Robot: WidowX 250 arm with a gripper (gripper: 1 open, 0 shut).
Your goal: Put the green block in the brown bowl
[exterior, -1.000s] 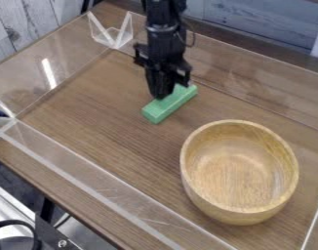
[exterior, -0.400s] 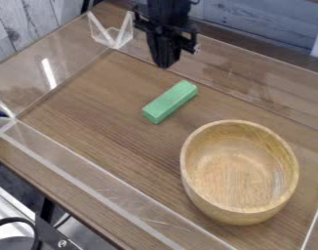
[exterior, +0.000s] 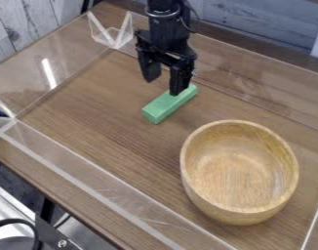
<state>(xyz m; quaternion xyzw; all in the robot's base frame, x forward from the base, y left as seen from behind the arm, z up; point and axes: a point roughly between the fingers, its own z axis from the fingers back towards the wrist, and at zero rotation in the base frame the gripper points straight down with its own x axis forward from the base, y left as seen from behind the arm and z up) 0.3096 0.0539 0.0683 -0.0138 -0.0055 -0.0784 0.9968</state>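
Hovering my wide-open tool (exterior: 167,80) just above the block's (exterior: 170,102) far end, its long axis running diagonally toward me, bowl (exterior: 240,171) nearer-right.

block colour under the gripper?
Bright green block, lying on the wood table, clearest in the camera view.

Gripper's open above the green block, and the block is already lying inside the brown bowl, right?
Not quite. The gripper is open above the green block, but the camera view shows the block lying on the wooden table, to the upper left of the brown bowl, which holds nothing.
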